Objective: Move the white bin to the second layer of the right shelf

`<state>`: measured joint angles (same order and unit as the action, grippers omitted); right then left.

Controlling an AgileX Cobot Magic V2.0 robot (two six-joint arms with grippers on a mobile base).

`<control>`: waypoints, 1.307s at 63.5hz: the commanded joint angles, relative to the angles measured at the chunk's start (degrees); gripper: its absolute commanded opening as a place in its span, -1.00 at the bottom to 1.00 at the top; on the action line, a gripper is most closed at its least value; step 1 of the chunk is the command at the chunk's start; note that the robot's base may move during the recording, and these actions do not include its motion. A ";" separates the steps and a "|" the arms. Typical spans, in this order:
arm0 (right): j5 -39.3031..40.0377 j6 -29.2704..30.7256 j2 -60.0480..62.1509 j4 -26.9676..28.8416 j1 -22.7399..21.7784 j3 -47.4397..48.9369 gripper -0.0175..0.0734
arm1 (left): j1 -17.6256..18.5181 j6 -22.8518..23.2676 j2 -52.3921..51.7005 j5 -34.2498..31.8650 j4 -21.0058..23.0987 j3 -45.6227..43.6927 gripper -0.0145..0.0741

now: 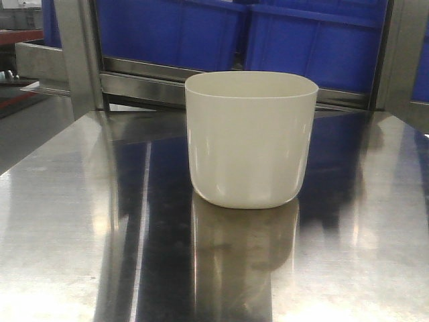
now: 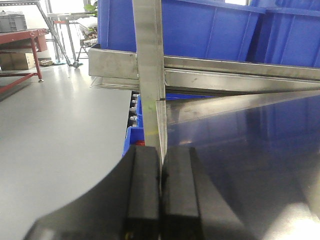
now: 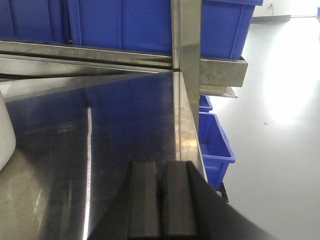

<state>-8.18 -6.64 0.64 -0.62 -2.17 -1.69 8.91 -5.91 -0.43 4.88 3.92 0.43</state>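
Left pincer (image 2: 160,200): black pads pressed together, nothing held. It sits over the left edge of the surface, with grey floor (image 2: 60,150) further left and a red-framed bench (image 2: 20,40) far off.

Steel post (image 1: 79,54): upright at the far left corner of the surface, carrying a steel front bar (image 1: 141,84) that runs right.

Surface (image 1: 80,221): flat, mirror-bright steel that reflects whatever is behind and above it.

White bin (image 1: 250,137): cream, glossy, with a rounded-square mouth. It stands upright on the surface near the middle, a little right of centre, mouth up. It is well apart from both pincers, and its reflection lies in front of it.

Blue crates (image 1: 181,33): a row behind the bin on the shelf past the bar.

Right pincer (image 3: 161,200): pads closed against each other, empty, near the right edge of the surface. A sliver of the bin shows at the left border of the right wrist view.

Low blue crate (image 3: 215,145): beyond the right edge of the surface, below its level.
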 commanded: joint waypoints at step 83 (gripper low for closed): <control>7.08 1.19 1.08 -5.93 -0.35 0.95 -0.51 | 0.30 0.20 -0.80 -4.88 0.31 2.11 -0.48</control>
<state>-7.67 -6.09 0.64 -5.73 -2.17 -1.69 8.91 -5.91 -0.43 4.88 3.92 0.43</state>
